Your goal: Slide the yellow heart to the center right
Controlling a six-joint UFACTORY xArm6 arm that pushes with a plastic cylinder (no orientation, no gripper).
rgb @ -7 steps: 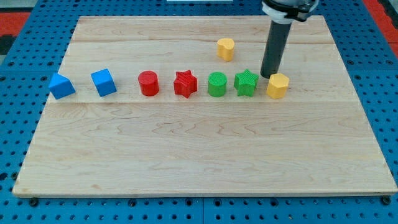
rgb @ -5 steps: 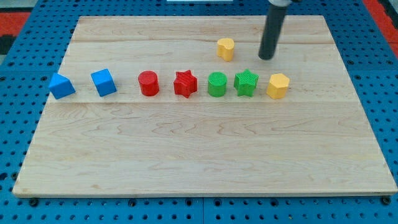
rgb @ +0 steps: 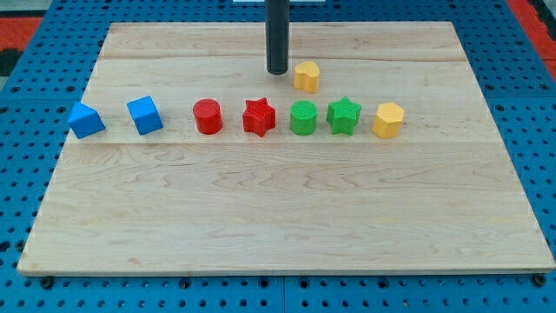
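The yellow heart (rgb: 306, 76) lies on the wooden board (rgb: 278, 217), above the row of blocks near the view's top centre-right. My tip (rgb: 277, 70) stands just to the heart's left, close to it; I cannot tell if they touch. A yellow hexagon block (rgb: 388, 119) ends the row at the right.
A row crosses the board from left to right: a blue block (rgb: 86, 120), a blue cube (rgb: 144, 115), a red cylinder (rgb: 208, 116), a red star (rgb: 259, 116), a green cylinder (rgb: 303, 117), a green star (rgb: 344, 115). Blue pegboard surrounds the board.
My tip has swung from beside the yellow hexagon, up and leftward past the heart to its left side. The heart has shifted slightly down and to the left.
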